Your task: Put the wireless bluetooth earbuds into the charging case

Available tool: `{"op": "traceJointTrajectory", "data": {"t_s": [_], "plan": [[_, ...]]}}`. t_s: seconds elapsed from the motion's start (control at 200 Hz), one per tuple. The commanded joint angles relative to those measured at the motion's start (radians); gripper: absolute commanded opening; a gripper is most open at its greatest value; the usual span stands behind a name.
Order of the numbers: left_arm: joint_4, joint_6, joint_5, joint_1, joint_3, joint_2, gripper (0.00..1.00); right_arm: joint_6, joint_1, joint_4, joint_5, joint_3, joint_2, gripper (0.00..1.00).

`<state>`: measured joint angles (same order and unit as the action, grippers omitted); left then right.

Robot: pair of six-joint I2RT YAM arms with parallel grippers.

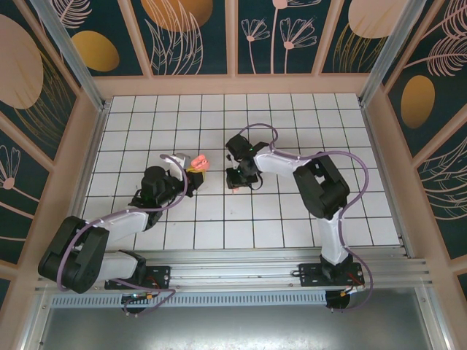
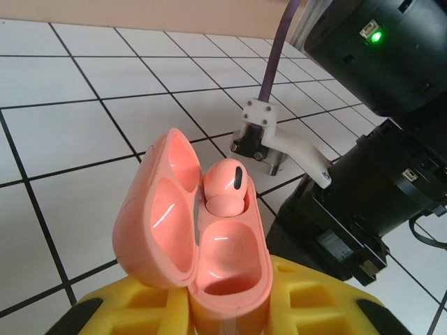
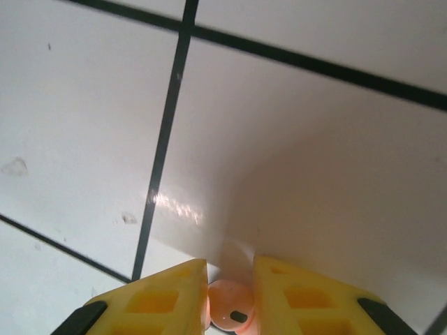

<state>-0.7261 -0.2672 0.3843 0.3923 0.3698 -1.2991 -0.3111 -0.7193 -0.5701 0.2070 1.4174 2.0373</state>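
Left tool (image 2: 227, 307) was closed on the charging case (image 2: 227, 255), yellow fingers (image 2: 140, 307) pressed on either side of the case's lower end. The case stood upright out of the tool's tip with the lid (image 2: 157, 209) swung open to the tool's left. One seated earbud (image 2: 225, 187) sat in the socket farther from the tool, dark oval mark on its head facing up. The nearer socket (image 2: 230, 251) was bare and glossy. Ahead and to the right of the left tool was the right arm (image 2: 377, 174), black housing with a green light (image 2: 375, 35) lit, low over the counter (image 2: 70, 118). A purple cable (image 2: 276, 63) ran up from a white bracket (image 2: 279, 139) on it. In the overhead view the left tool (image 1: 191, 168) held the salmon case up off the white grid counter, and the right tool (image 1: 237, 181) was near it, off to its right, pointing down at a tile. Right tool (image 3: 230, 300) was closed on the second earbud (image 3: 230, 313). The small pink piece was pinched between the two yellow fingertips (image 3: 167, 296), a dark mark on its upper side. A white tile lay close beyond the right tool's tip, with one black grid line (image 3: 164, 139) to the tool's left and another crossing farther ahead. Couldn't tell whether the second earbud touched the counter or sat just off it. The two tools were apart, not touching.
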Motion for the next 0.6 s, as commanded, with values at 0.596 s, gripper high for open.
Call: {"op": "traceJointTrajectory", "data": {"t_s": [0.596], "plan": [[0.017, -0.001, 0.074, -0.007, 0.049, -0.029, 0.21, 0.141, -0.002, -0.121, 0.088, -0.221, -0.210, 0.24]]}}
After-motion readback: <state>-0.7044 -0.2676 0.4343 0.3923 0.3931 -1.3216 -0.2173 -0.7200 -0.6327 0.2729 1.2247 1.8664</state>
